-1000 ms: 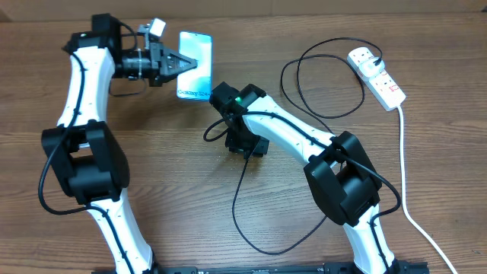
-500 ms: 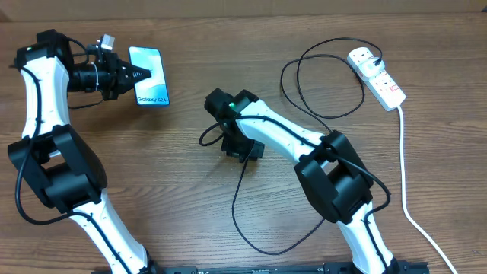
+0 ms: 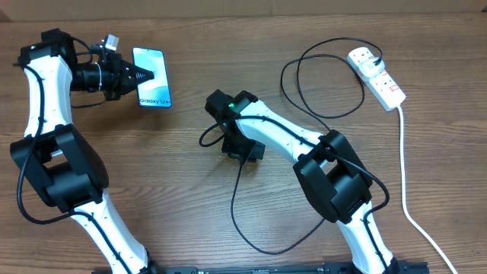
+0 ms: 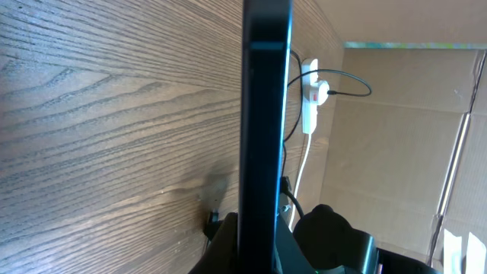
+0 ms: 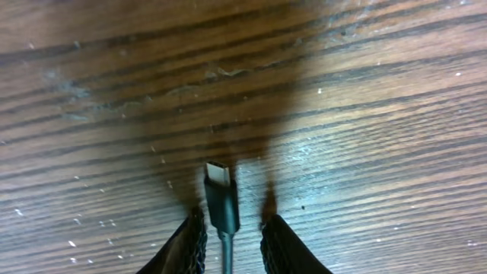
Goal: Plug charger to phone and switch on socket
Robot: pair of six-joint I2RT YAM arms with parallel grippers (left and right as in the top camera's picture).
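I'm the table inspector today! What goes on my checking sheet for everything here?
Surface: brown wooden table.
Job's things: phone, screen lit, held by the left claw; charger connector lying on the wood; socket far right, white plug in it.
Clutter: nothing seen.
Claws: left claw shut on the phone; right claw open, fingers either side of the connector.
Cables: thin black charger cable loops over the table; thick white lead runs toward the near right edge.
Surroundings: cardboard wall behind.
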